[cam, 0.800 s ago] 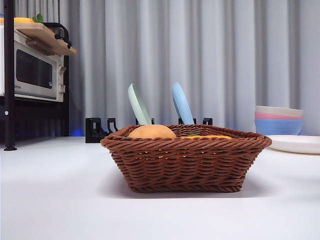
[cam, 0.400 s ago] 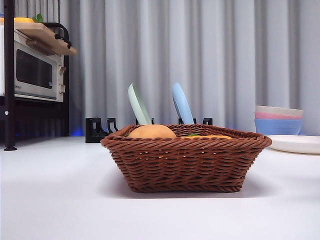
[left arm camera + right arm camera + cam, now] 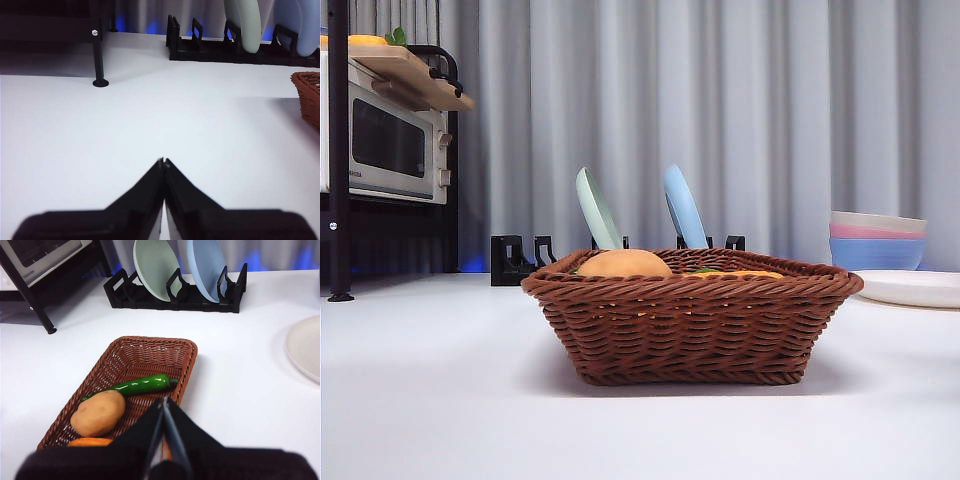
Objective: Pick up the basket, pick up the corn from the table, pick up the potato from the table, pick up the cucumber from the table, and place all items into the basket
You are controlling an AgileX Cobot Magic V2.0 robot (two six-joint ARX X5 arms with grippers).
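Note:
The reddish-brown wicker basket (image 3: pixel 692 318) stands on the white table (image 3: pixel 430 400); its rim also shows in the right wrist view (image 3: pixel 186 371) and one corner in the left wrist view (image 3: pixel 307 97). Inside lie the tan potato (image 3: pixel 98 413) (image 3: pixel 624 264), the glossy green cucumber (image 3: pixel 134 386), and an orange thing at the near end, the corn (image 3: pixel 90 442), mostly hidden. My right gripper (image 3: pixel 164 401) is shut and empty short of the basket's near rim. My left gripper (image 3: pixel 163 162) is shut and empty over bare table, away from the basket.
A black dish rack (image 3: pixel 175 292) holds a pale green plate (image 3: pixel 596 209) and a blue plate (image 3: pixel 683 206) behind the basket. A microwave on a black stand (image 3: pixel 385 145) is at the left. Stacked bowls (image 3: pixel 877 240) and a white plate (image 3: pixel 912 288) sit at the right.

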